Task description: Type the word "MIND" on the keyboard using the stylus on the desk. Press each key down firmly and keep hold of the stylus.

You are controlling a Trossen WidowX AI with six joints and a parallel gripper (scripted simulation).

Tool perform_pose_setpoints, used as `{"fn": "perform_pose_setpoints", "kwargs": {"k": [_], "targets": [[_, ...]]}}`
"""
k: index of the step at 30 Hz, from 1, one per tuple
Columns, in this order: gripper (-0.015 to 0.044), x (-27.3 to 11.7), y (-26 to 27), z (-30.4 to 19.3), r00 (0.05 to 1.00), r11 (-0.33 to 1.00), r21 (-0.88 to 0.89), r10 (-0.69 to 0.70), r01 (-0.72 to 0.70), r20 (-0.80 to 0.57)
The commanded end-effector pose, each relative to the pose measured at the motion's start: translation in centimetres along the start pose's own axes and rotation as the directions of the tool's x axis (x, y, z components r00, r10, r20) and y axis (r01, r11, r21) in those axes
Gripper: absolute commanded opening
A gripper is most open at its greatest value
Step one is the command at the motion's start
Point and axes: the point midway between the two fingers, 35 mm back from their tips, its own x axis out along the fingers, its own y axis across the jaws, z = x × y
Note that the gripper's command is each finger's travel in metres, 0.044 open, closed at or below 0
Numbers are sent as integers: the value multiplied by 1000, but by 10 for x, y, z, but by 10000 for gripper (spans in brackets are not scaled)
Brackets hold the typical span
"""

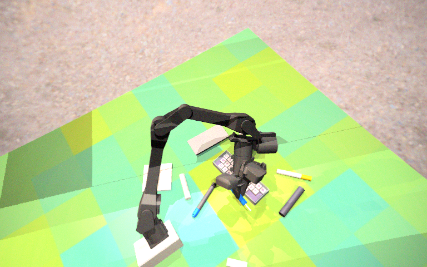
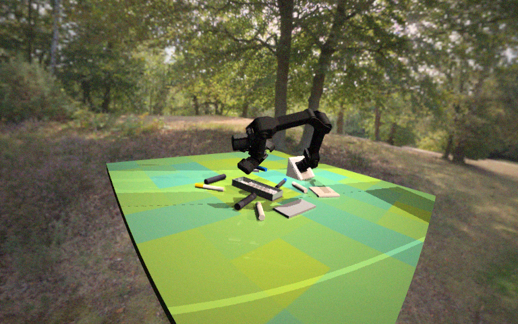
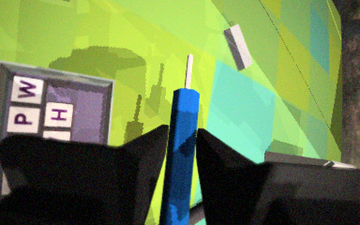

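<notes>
My gripper [image 1: 238, 193] [image 3: 182, 133] is shut on the blue stylus [image 1: 242, 199] [image 2: 262, 169] [image 3: 186, 105], whose thin white tip points out past the fingers. The stylus is tilted and held above the desk, just beside one end of the keyboard, touching no key. The keyboard [image 1: 255, 197] [image 2: 253, 191] [image 3: 95, 112] is a grey tray with a purple base and white letter keys. In the wrist view the W, P and H keys show at the left. The arm hides the keyboard's middle in the top view, and the fingers hide most of it in the wrist view.
A blue-ended dark marker [image 1: 204, 199] [image 2: 281, 183], a white-and-yellow marker [image 1: 292, 174] [image 2: 210, 187] and a dark cylinder [image 1: 292, 201] [image 2: 214, 178] lie around the keyboard. Another dark cylinder [image 2: 245, 201], a pale slab [image 1: 205, 141] [image 2: 295, 208] and a white block [image 1: 236, 262] [image 3: 238, 48] lie nearby.
</notes>
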Motion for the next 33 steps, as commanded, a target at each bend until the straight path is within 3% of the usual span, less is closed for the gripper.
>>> {"fn": "perform_pose_setpoints", "kwargs": {"k": [1,9,18,33], "targets": [[0,-11,2,-6,998,984,-176,12,-2,56],[0,-27,7,-19,989,872,-487,26,48,144],[0,-44,13,-35,970,634,-758,51,153,239],[0,-74,20,-65,917,89,-925,128,370,379]]}}
